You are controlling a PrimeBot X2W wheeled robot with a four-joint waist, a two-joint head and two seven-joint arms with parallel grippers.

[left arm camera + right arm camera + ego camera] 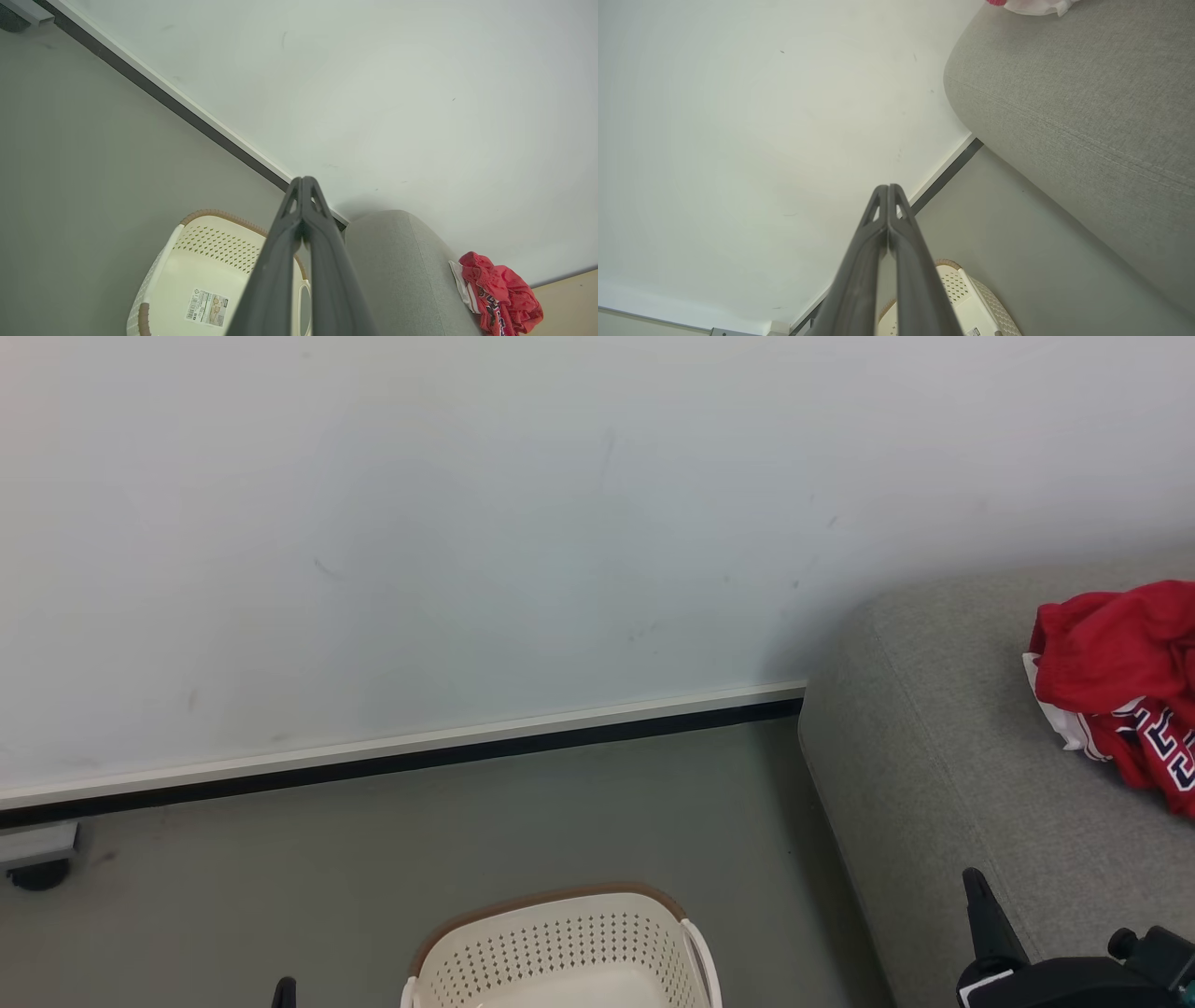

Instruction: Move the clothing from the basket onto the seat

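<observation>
So the red clothing (1116, 681) is heaped on the grey sofa (934, 775), far right. The laundry basket (560, 943) sits on the floor (560, 803) near the sofa's left end, with its label sticker (207, 308) showing. The left gripper (303, 179) and right gripper (888, 186) both have their fingers pressed together.

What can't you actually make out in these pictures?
Basket: head view's bottom edge cuts off its near part; in the left wrist view the left gripper hides part of its floor.
Clothing: head view's right edge cuts it off; lettering unreadable.
Sticker: left wrist view, print too small.
</observation>
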